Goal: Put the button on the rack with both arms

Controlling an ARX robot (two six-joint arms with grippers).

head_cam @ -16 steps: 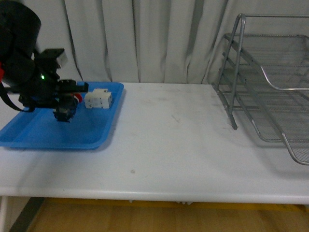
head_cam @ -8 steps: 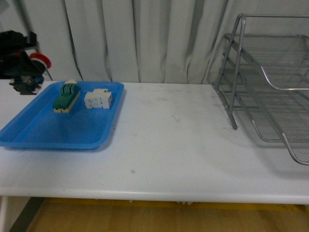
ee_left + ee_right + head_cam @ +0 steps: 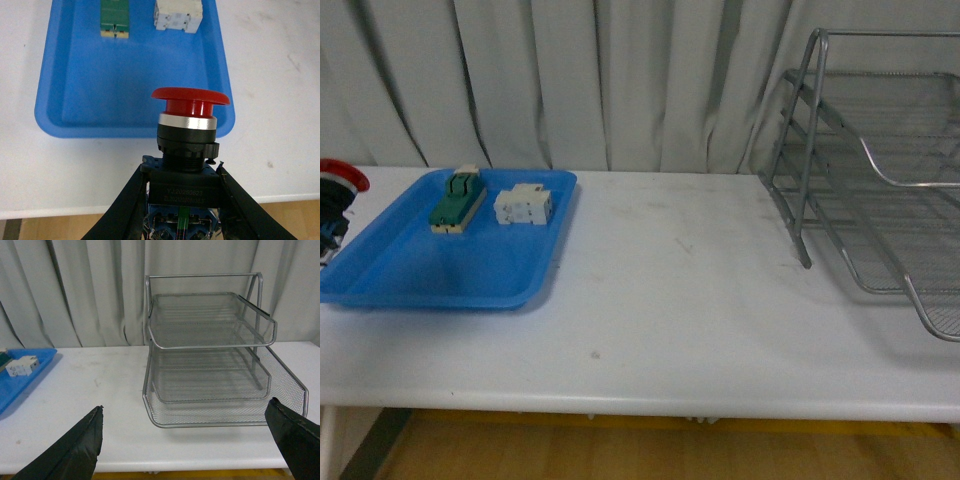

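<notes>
At the far left of the front view we see the button (image 3: 340,180) half cut off by the frame edge, only its red cap and a bit of dark body showing. A second ago it sat in the blue tray (image 3: 440,268) under our left arm. It has since been carried up and out past the tray's left side, and the arm has all but left that view.

The left wrist view makes this clear. Our left hand (image 3: 182,197) is clamped on the button's black body, one finger on each side, with the red cap standing free above them. The button hangs above the tray's near rim and touches nothing else.

Left in the tray are the green switch block (image 3: 457,200) and, just beside it, the white component (image 3: 524,205), both undisturbed.

Further right the counter (image 3: 670,300) lies bare between tray and rack, and the rack (image 3: 807,150) stands well apart from the button at the right end.

Our right hand (image 3: 185,440) faces the rack with its fingers spread wide and nothing between them.

We judge the pick done and the carry begun. The button is on the far side from the rack, and no handover to the right hand is under way.
</notes>
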